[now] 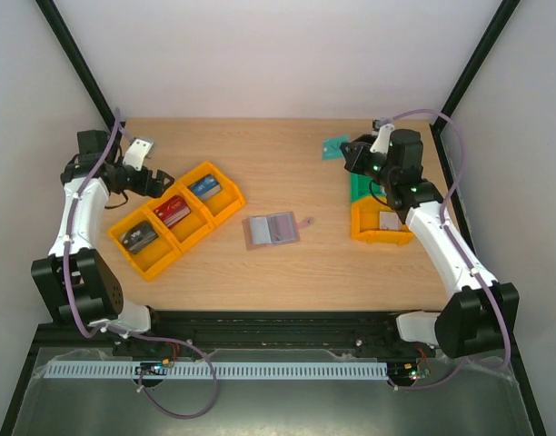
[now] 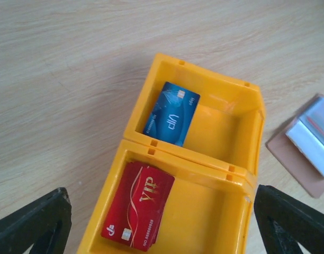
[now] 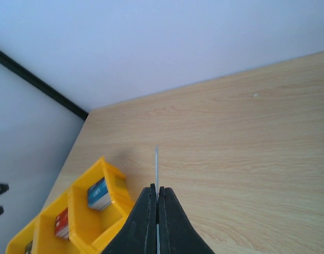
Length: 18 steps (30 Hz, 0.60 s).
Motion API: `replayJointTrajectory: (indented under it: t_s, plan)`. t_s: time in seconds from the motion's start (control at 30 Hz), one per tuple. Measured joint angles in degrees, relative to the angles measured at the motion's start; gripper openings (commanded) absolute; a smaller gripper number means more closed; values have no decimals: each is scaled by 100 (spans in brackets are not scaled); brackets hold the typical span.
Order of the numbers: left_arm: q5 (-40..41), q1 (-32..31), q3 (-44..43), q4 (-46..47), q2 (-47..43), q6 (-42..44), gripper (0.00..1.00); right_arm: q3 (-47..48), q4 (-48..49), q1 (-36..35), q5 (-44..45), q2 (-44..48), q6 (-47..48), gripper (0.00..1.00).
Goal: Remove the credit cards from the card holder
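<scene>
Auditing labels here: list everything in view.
yellow bins: three, yellow, left row
blue card: one, blue, farthest yellow bin
red card: one, red, middle yellow bin
dark card: one, dark grey, nearest yellow bin
card holder: one, brownish-pink and pale, open, centre
green bin: one, green, right side
orange bin: one, orange, nearer than green
whitish card: one, whitish, orange bin
teal card: one, teal, in right hand
table: one, light wood
left hand: one, black, open over yellow bins
right hand: one, black, shut on teal card
</scene>
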State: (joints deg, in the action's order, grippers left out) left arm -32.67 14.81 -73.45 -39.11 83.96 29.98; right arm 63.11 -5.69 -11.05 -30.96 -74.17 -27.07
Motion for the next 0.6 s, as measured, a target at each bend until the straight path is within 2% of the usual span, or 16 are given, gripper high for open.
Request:
replayJointTrajectory:
  t_s: [0.23, 0.43, 0.6]
  plan:
    - [-168, 0, 212, -66, -334, -361, 99, -26, 44, 79, 603, 503, -330, 2]
    - [-37, 0, 546, -46, -1294, -605, 100, -79, 254, 140, 852, 874, -970, 2]
    - [63, 0, 874, -59, -2457, -621, 100, -260, 190, 140, 892, 1331, -1257, 2]
